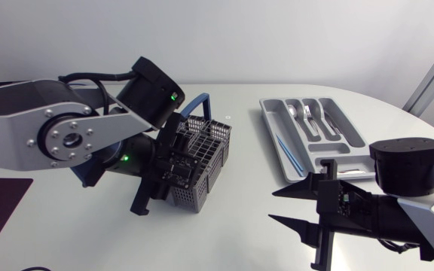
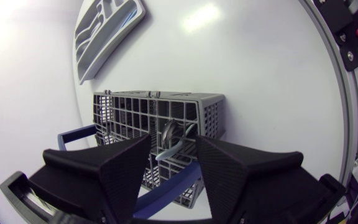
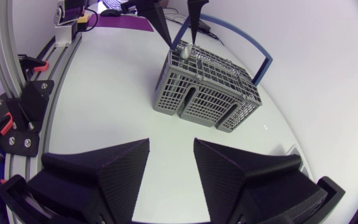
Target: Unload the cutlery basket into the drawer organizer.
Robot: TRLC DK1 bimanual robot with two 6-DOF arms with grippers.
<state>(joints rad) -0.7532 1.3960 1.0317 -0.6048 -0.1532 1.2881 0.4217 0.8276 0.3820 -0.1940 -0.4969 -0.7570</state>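
The left arm reaches over the tabletop (image 1: 239,226) and bends steeply down, its end effector (image 2: 173,149) aimed into the cutlery basket (image 1: 215,162). Its fingers stand partly apart just over the basket's rim and grip nothing. A spoon (image 2: 169,132) stands in the compartment directly ahead, between them. The right arm lies low, its end effector (image 1: 272,206) spread open and empty, with the drawer organizer (image 1: 271,126) off to its side.
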